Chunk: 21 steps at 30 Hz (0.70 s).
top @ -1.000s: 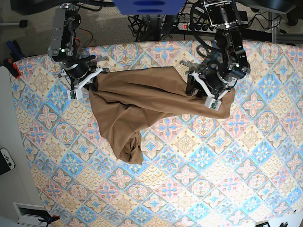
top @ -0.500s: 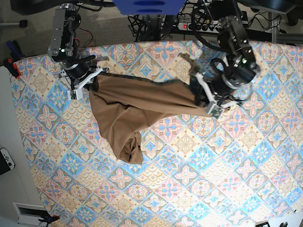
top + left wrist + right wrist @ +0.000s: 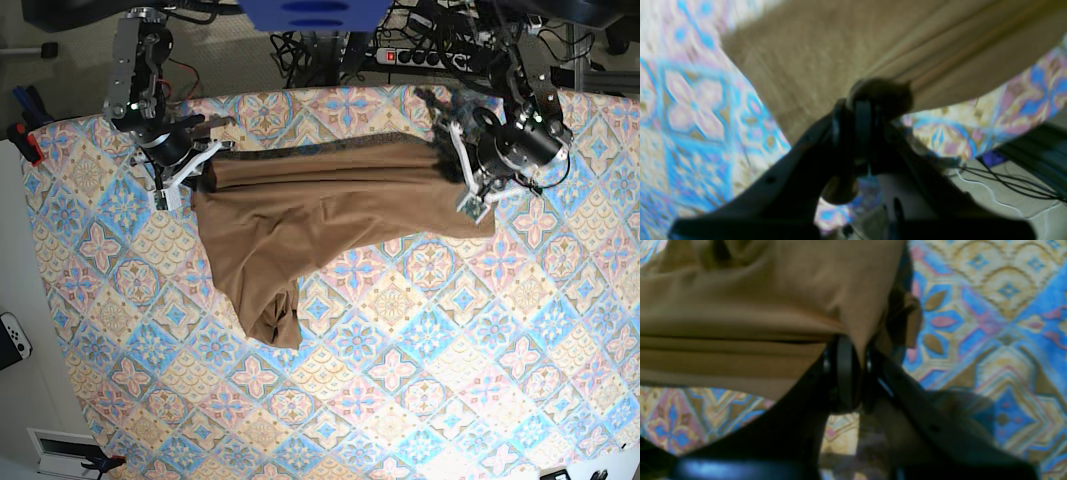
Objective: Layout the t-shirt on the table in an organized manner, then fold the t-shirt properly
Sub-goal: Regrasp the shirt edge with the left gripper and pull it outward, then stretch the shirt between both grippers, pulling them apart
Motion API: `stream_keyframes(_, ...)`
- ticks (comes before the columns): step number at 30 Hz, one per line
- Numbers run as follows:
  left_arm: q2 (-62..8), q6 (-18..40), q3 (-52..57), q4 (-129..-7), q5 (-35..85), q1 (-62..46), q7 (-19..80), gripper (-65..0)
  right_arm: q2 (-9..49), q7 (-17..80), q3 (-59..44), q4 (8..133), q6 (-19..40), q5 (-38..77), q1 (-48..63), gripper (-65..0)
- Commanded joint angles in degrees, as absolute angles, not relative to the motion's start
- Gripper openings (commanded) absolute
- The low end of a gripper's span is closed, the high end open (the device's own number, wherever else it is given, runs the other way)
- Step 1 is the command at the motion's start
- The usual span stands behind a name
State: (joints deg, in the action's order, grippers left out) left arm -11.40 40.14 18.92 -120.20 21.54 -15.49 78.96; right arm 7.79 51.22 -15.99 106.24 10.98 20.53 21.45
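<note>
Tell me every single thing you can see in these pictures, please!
t-shirt: one, tan-brown, stretched between the two arms near the table's far edge, one bunched end trailing toward the middle.
table: one, pastel blue, pink and cream tile pattern, fills most of the base view.
power strip: one, dark with a red switch, on the floor beyond the table.
cables: several, black, on the floor beyond the table.
white controller: one, off the table at the base view's left edge.
right gripper: one, black and white, jaws shut on the t-shirt.
left gripper: one, black and white, jaws shut on the t-shirt.
</note>
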Motion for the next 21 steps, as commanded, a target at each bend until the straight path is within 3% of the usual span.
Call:
stream_keyframes(1, -13.14, 40.0, 19.3, -121.1, 20.26, -16.84, 78.37, -65.0, 8.66, 50.07, -16.48, 107.21, 10.24, 19.74, 21.23, -65.0)
stream_keyframes(11, -20.7, 40.0, 19.21, -116.09, 20.0, -28.7, 63.69, -65.0, 8.66, 50.59, -16.4, 107.12, 10.24, 19.74, 21.58, -65.0)
stream_keyframes(16, -20.7, 40.0, 19.3, -112.22, 20.0, -27.91, 62.37, -65.0, 8.66, 58.95, -16.4, 105.45, 10.24, 19.74, 21.23, -65.0)
stream_keyframes(19, -20.7, 40.0, 19.38, -112.04, 20.0, -27.65, 62.37, -65.0, 8.66, 59.65, -16.4, 105.45, 10.24, 19.65, 21.23, -57.6)
stream_keyframes(21, -20.7, 40.0, 21.32, -112.04, 20.0, -27.65, 62.37, -65.0, 8.66, 59.65, -16.4, 105.27, 10.24, 19.65, 21.23, -58.6)
